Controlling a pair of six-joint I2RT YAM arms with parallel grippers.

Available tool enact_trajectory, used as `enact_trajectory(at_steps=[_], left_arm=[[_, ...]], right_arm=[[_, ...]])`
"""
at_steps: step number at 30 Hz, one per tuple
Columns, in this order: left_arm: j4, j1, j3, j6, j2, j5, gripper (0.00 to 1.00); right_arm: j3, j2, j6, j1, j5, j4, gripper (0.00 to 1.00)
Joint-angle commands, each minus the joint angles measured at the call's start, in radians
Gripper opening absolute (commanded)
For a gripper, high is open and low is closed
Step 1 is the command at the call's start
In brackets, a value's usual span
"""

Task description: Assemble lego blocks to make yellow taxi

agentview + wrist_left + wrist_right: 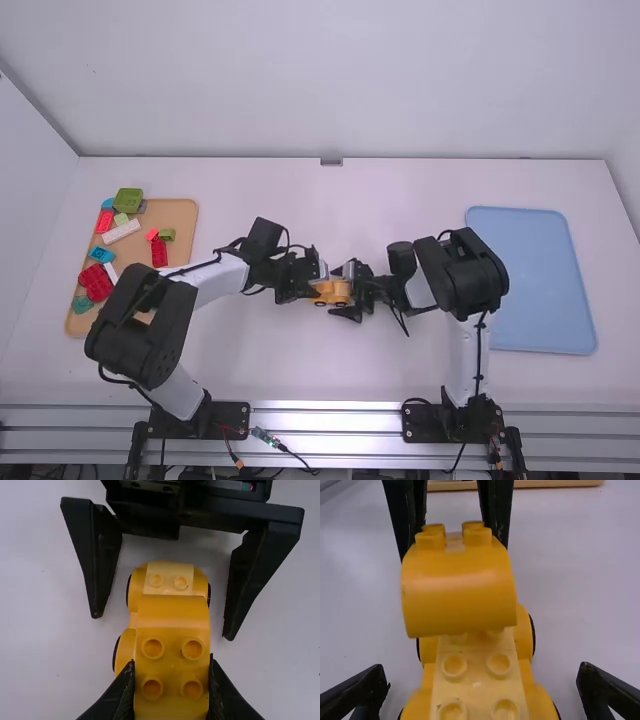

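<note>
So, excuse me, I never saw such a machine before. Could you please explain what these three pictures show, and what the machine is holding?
You see two robot arms, left and right, at a white table. The high view looks down from behind them; each wrist view comes from a camera on one arm, above its own pincer.

On the table, a tan tray at the left holds loose coloured blocks; a blue tray lies at the right.

In the middle, the left pincer grips a yellow block with a rounded side, over a yellow wheeled base. The right pincer is open, its fingers spread on either side of that base.
</note>
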Motion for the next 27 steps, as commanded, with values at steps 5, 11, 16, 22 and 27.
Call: enact_trajectory(at_steps=[5,11,16,22,27], left_arm=[[-0.005,-0.040,0.021,0.001,0.006,-0.027,0.02],[-0.008,-0.040,0.042,0.005,0.006,-0.017,0.02],[-0.007,-0.040,0.048,0.005,0.006,-0.018,0.02],[-0.034,-0.040,0.050,0.030,0.006,-0.041,0.02],[-0.037,-0.048,0.050,0.040,0.006,-0.053,0.02]], right_arm=[[0.014,0.012,0.006,0.002,-0.043,0.001,0.88],[0.006,0.012,0.005,0.002,-0.028,0.006,0.69],[0.004,0.012,-0.002,0.002,-0.028,0.000,0.55],[0.002,0.012,-0.002,0.002,0.005,-0.003,0.47],[-0.008,0.012,-0.003,0.002,0.026,-0.003,0.43]])
